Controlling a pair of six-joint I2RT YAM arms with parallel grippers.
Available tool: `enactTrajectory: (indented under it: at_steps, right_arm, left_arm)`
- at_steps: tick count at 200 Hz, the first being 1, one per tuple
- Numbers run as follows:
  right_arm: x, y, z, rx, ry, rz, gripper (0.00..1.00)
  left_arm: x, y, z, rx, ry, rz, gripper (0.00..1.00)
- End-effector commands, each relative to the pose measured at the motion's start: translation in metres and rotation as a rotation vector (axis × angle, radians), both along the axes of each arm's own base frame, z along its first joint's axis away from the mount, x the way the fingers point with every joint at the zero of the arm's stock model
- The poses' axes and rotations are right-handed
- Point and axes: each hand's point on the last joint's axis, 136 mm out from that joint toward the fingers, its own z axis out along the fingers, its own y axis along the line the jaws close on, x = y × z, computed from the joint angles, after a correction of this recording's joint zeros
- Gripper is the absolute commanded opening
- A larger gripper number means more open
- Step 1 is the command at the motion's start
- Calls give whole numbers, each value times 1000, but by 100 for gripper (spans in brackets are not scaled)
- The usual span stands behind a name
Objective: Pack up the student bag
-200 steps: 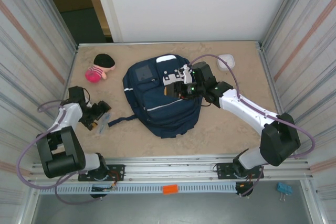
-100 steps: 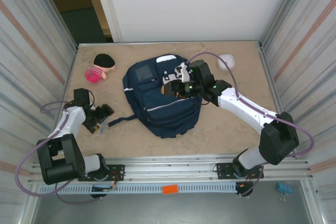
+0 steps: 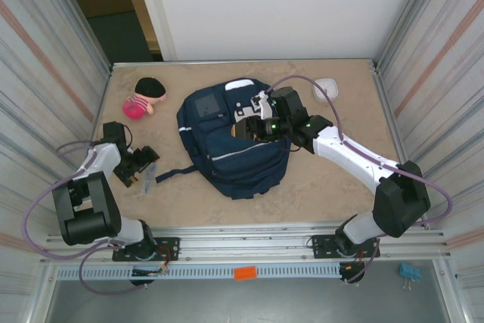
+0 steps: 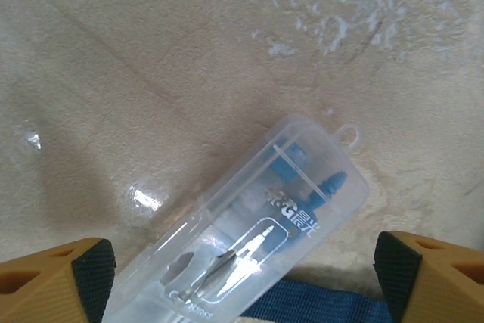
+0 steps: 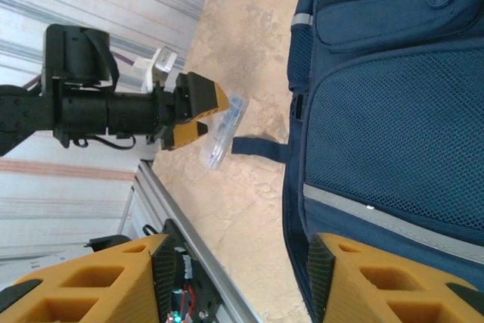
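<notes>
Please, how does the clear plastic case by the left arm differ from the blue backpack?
The clear case is small and see-through; the student bag is large, navy and opaque. The case is hard plastic, the bag soft fabric. The case lies between the open fingers of the left gripper; the bag lies under the right gripper. Both rest on the table.

Overhead camera sits high behind the arm bases, looking steeply down and taking in the whole table [image 3: 325,187] from well back. Left wrist camera points almost straight down, very close on a clear plastic case [image 4: 249,225] lying between the tips of the left gripper [image 4: 246,262]. Right wrist camera, rolled sideways and low over the student bag [image 5: 393,126], looks across to that same gripper and case, ground the overhead view shares too.
</notes>
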Motion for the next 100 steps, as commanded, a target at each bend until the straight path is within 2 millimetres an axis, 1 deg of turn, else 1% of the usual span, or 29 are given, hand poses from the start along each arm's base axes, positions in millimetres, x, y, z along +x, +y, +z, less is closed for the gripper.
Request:
enactTrajectory:
  at_steps: [1,25,69,100]
  right_arm:
    - [-2,2,10,-2,-39,14,50]
    - [-2,3,9,-2,-36,17,51]
    - [-2,8,8,2,-32,34,51]
    - [-4,9,8,1,-34,37,51]
  left_arm:
    - [-6,-4,-6,-12,10,-12,89]
    - [-17,-5,-5,11,15,-13,85]
    - [-37,-13,-4,50,38,-37,83]
    - [-43,-11,-6,80,59,-34,81]
